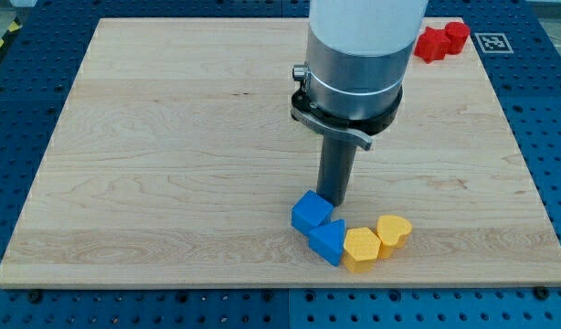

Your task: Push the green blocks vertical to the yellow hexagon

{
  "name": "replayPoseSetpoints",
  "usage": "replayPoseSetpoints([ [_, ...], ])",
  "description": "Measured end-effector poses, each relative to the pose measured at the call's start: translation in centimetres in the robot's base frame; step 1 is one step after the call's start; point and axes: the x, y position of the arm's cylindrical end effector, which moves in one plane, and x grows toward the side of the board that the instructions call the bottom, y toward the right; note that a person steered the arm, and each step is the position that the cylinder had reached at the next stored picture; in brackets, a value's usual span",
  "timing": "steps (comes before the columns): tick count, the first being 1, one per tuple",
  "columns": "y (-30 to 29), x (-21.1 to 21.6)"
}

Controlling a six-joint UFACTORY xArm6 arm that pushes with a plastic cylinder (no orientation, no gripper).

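Observation:
A yellow hexagon (361, 249) lies near the view's bottom, right of centre. A yellow heart-shaped block (394, 232) touches its right side. A blue triangular block (328, 241) touches the hexagon's left side, and a blue cube (311, 211) sits just up-left of that. My tip (332, 200) stands at the upper right edge of the blue cube, touching or almost touching it. No green block shows anywhere in the view. The arm's wide body hides part of the board behind it.
Two red blocks (442, 40) sit at the view's top right, at the board's far edge. The wooden board (171, 164) rests on a blue perforated table. A black-and-white marker tag (492, 42) lies off the board's top right corner.

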Motion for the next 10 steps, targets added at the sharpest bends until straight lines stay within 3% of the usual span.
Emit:
replayPoseSetpoints([
  [1, -1.4, -3.4],
  [3, -11.0, -14.2],
  [4, -10.4, -19.4],
  [6, 0.7, -16.9],
  [8, 7.7, -7.6],
  [9, 8.4, -6.1],
  [10, 8.4, -9.1],
])
